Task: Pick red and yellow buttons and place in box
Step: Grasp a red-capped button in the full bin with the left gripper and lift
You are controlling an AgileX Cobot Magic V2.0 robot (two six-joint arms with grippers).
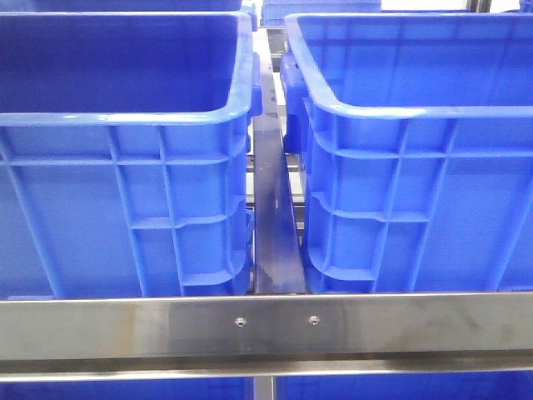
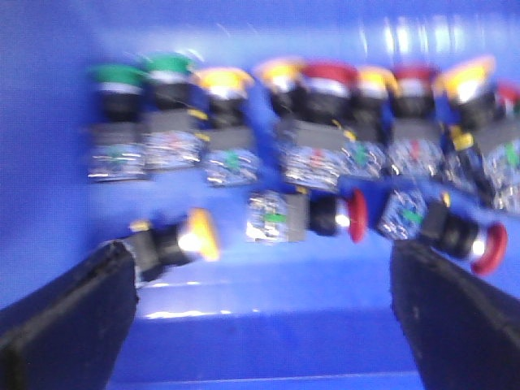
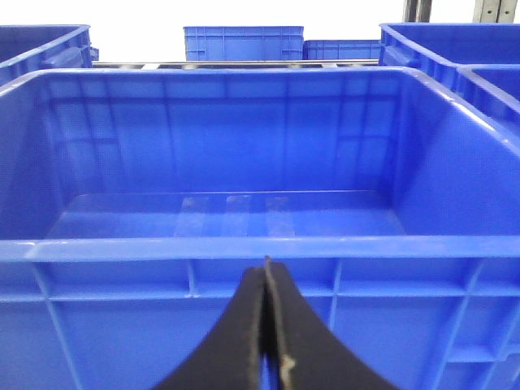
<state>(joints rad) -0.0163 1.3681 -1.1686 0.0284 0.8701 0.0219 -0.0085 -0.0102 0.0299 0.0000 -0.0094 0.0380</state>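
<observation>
- Two wide-spread fingers [image 2: 65,325] of the left gripper [image 2: 260,317] hold nothing; they hover inside a crate over its blue floor [image 2: 268,325].
- Just ahead of one fingertip lies a yellow button [image 2: 199,234] on its side; ahead of the gap lies a red button [image 2: 356,216], and a second red one [image 2: 487,250] sits just beyond the other finger.
- Farther ahead, a row [image 2: 292,122] of green, yellow and red buttons lines the wall. The view is blurred, so fine detail is lost.
- These look light and rigid; the glossy domed caps would likely slip, so the dark body behind the cap seems the better hold.
- Room around the loose ones looks ample; the row is packed tight.
- The right gripper [image 3: 266,325] is pressed closed with nothing in it, just short of the rim [image 3: 244,247] of an empty box [image 3: 227,146], whose wide mouth leaves free room for dropping in.
</observation>
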